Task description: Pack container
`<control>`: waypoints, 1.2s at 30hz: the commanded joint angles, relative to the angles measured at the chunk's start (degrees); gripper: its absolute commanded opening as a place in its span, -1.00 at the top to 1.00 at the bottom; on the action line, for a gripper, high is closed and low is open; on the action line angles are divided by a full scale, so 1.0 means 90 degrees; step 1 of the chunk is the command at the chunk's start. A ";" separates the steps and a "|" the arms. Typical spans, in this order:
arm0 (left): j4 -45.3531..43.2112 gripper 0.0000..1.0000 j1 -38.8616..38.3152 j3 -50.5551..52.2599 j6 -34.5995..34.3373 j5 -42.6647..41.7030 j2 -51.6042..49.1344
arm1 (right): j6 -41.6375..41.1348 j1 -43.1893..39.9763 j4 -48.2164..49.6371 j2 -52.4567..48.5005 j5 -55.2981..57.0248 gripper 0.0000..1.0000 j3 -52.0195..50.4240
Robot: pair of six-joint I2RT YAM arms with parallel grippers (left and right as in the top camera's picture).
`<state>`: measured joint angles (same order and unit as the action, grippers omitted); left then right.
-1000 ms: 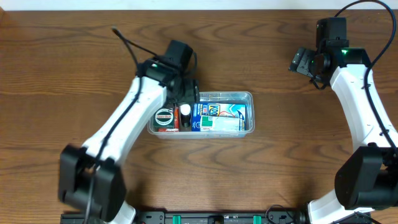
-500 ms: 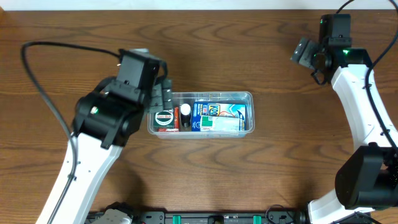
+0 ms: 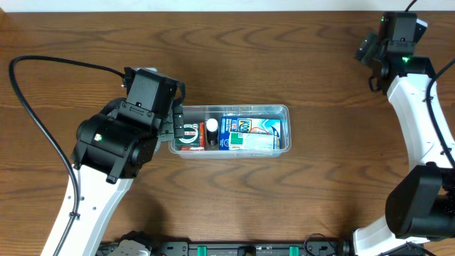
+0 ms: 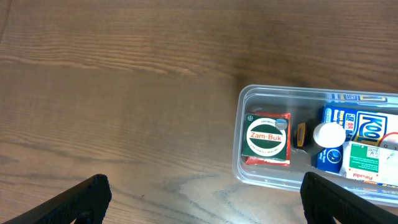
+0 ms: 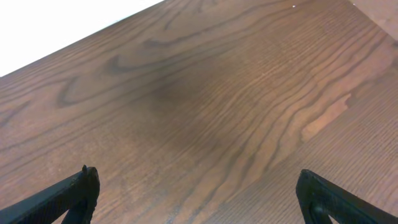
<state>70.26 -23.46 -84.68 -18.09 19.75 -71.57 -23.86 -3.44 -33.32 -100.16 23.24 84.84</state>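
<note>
Now the container point(image 3: 242, 107) lies midway on the bench point(image 3: 320, 185), long axis left-right, its left end just beside the left gripper point(image 4: 205, 179), jaws apart; the right gripper point(image 5: 198, 173), likewise spread, hangs near the far-right corner.

The left arm point(image 3: 84, 206) is a long white tube with a big round black joint point(image 3: 117, 146) on it. A tiny green light point(image 3: 99, 133) glows on that joint. A black boxy part point(image 3: 148, 89) sits at the far end. A thin black left cable point(image 3: 43, 62) curves away in a wide loop. The right arm point(image 3: 414, 107) is white and smooth too, with a small green light point(image 3: 407, 60) and a thin right cable point(image 3: 435, 117) along its side. It has a fat black joint point(image 3: 419, 206) low down. The left gripper point(image 4: 205, 202) and right gripper point(image 5: 199, 202) have flat black fingers point(image 4: 74, 199) with pointy ends.
</note>
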 commanded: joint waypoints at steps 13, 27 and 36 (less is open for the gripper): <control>0.0024 -0.96 0.0002 -0.0075 0.0051 0.0148 0.0010 | 0.0039 -0.0015 0.0012 -0.0051 0.0202 -0.99 -0.0029; -0.0634 -0.96 0.1433 0.0289 0.0053 -0.0357 0.1530 | 0.0039 -0.0015 0.0012 -0.0051 0.0202 -0.99 -0.0029; -0.4333 -0.96 0.2560 0.2885 0.0537 -0.0542 0.3689 | 0.0039 -0.0015 0.0012 -0.0051 0.0202 -0.98 -0.0029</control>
<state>35.83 -2.28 -65.80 -15.92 15.90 -42.00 -23.86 -3.46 -33.28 -100.16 24.05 84.77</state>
